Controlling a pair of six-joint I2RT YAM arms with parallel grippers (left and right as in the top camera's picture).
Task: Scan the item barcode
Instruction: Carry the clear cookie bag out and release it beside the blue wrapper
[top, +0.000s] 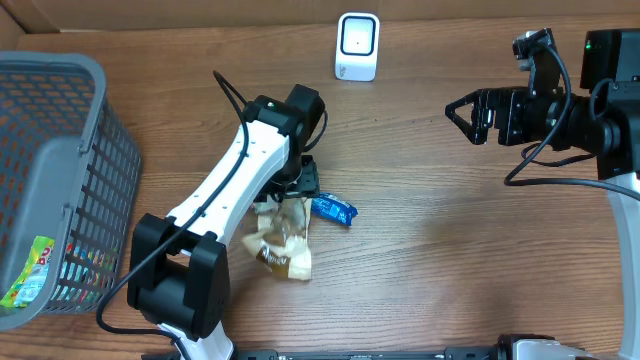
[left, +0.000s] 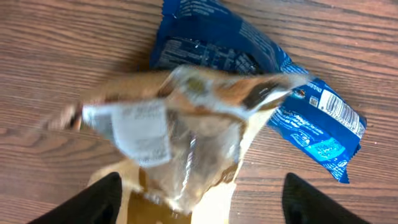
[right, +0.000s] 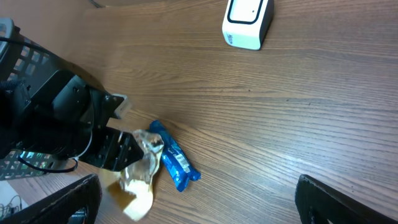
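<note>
Between spread left jaws: tan packet (left: 180, 143), blue wrapper (left: 311, 124) beyond.

The table (top: 430, 230) is brown wood with darker grain lines. The basket (top: 60, 70) is grey mesh, and the wrapper (top: 28, 270) inside it is green and yellow. The scanner (top: 357, 46) is white with a pale face edged in black. The blue packet (left: 311, 118) has white print and a striped barcode. The tan packet (left: 186, 143) is partly clear, with a white label. The left arm (top: 235, 180) is white and black.
</note>
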